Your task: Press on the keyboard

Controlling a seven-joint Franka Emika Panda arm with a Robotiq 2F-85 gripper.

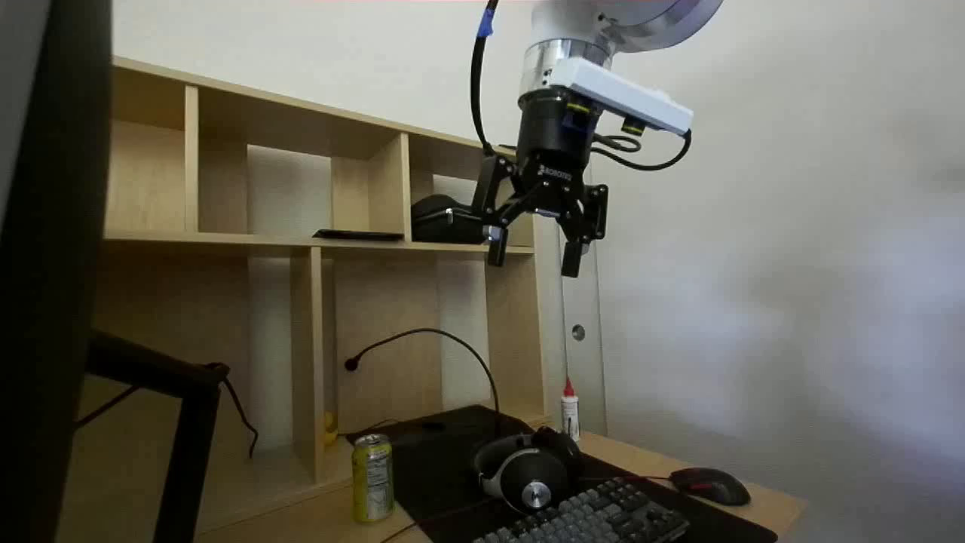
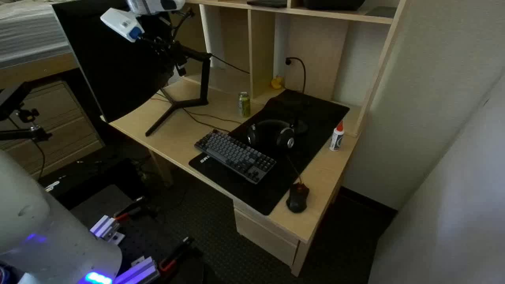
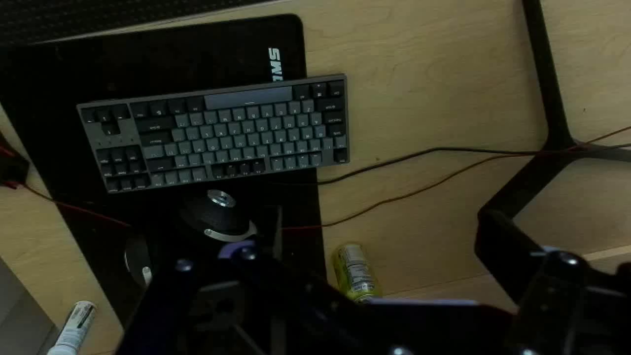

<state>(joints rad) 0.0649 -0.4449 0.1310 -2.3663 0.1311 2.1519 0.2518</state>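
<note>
The keyboard [image 2: 236, 156] is flat and wide, with dark and grey keys. It lies on the black desk mat [image 2: 252, 197] near the desk's front edge. In an exterior view only part of the keyboard [image 1: 603, 513] shows at the bottom edge. In the wrist view the whole keyboard [image 3: 236, 130] shows in the upper left, ahead of the fingers. My gripper [image 1: 534, 255] is open and empty, its fingers pointing down, high above the desk and apart from the keyboard. In an exterior view the gripper is dark against the monitor and hard to make out.
Headphones [image 2: 272, 134] lie right behind the keyboard. A yellow-green can [image 2: 244, 104], a mouse [image 2: 298, 197] and a red-capped bottle [image 2: 336, 137] stand around the mat. A monitor [image 2: 114, 59] on a black stand [image 2: 177, 104] and a wooden shelf [image 1: 313, 237] rise behind. Cables cross the desk.
</note>
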